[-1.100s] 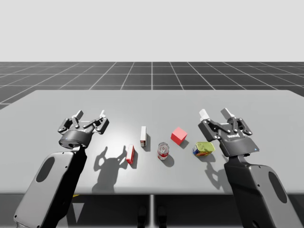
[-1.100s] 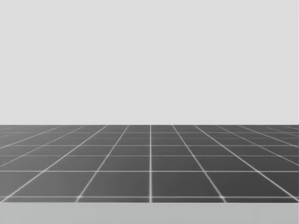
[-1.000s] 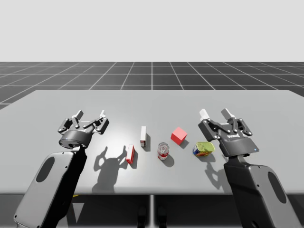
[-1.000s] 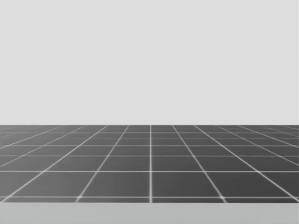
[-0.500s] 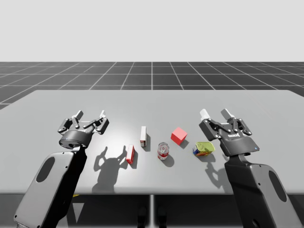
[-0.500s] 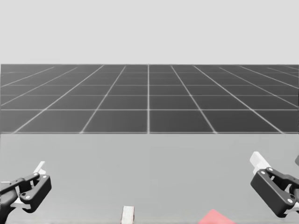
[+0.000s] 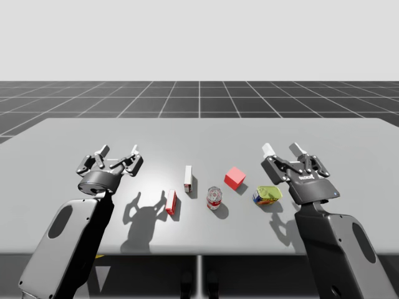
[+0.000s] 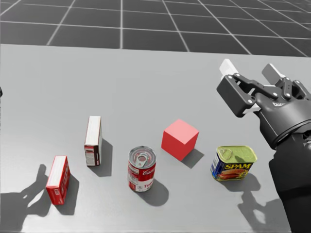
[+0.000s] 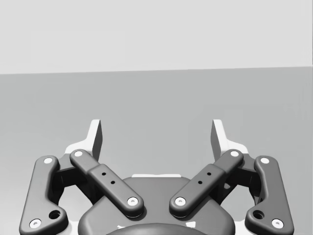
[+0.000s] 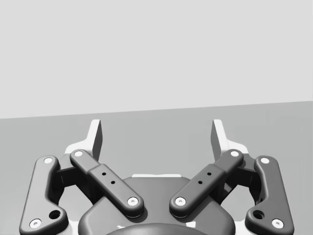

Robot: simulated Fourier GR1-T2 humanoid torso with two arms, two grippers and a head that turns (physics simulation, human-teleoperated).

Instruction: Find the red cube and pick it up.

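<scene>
Table (image 7: 75, 143): grey, 5 objects in a loose cluster at its near middle

Red cube (image 8: 180, 139): rests flat on the table, just right of the cluster's middle. Turned so 1 vertical edge faces me. Nothing touches it; it stands apart from every neighbour.

Neighbours:
- Red-and-white can (image 8: 142, 169), upright, near the cube on its near-left side
- Squat tin with a yellow top (image 8: 233, 162), near the cube on its near-right side
- Tall white-and-red box (image 8: 93, 140), standing on end, left of the cube and past the can
- Small red box (image 8: 58, 179), standing, furthest left and nearest me

Right gripper (image 7: 283, 148): held above the table to the right of the cube and beyond the squat tin. Near both, touching neither. Its 2 fingers are spread wide with nothing between them. The right wrist view has grey table surface ahead, between the white fingertips.

Left gripper (image 7: 118, 150): held above the table's left part, well apart from the cube, left of both boxes. Fingers likewise spread wide, grasping nothing. The left wrist view has grey table surface ahead
</scene>
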